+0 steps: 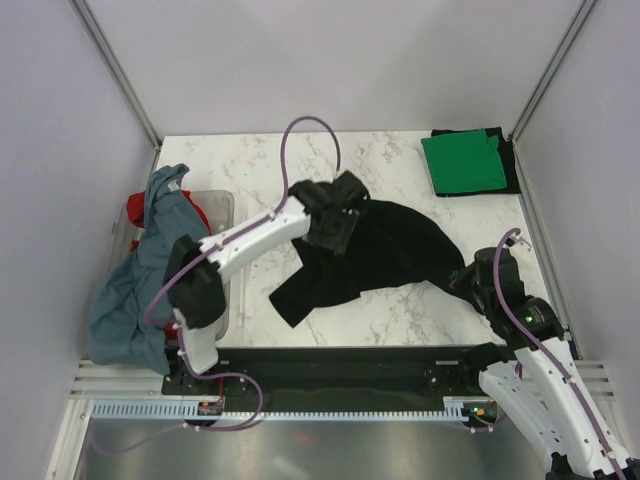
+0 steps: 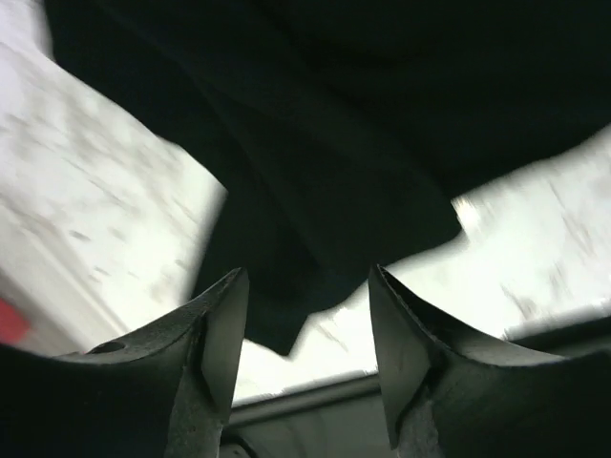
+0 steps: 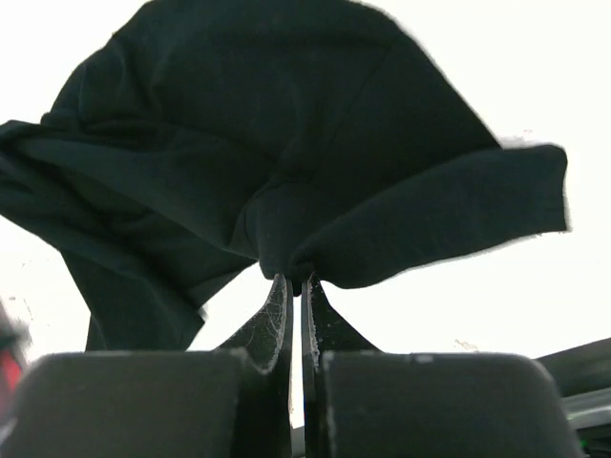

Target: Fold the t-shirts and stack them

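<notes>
A black t-shirt (image 1: pixel 385 255) lies crumpled across the middle of the marble table (image 1: pixel 250 165). My left gripper (image 1: pixel 335 218) hovers over its back-left part. In the left wrist view that gripper (image 2: pixel 305 324) is open with nothing between its fingers (image 2: pixel 221 334), and the black cloth (image 2: pixel 363 124) lies just beyond the tips. My right gripper (image 1: pixel 462 278) is at the shirt's right edge. Seen from the right wrist, it (image 3: pixel 296 280) is shut on a bunched fold of the black shirt (image 3: pixel 286 143). A folded green t-shirt (image 1: pixel 462 162) rests at the back right on a black folded one (image 1: pixel 511 160).
A translucent bin (image 1: pixel 222 212) stands at the table's left edge. A grey-blue t-shirt (image 1: pixel 140 275) drapes over the bin's side, with a red one (image 1: pixel 140 208) showing behind it. Frame posts and walls close in the table on both sides.
</notes>
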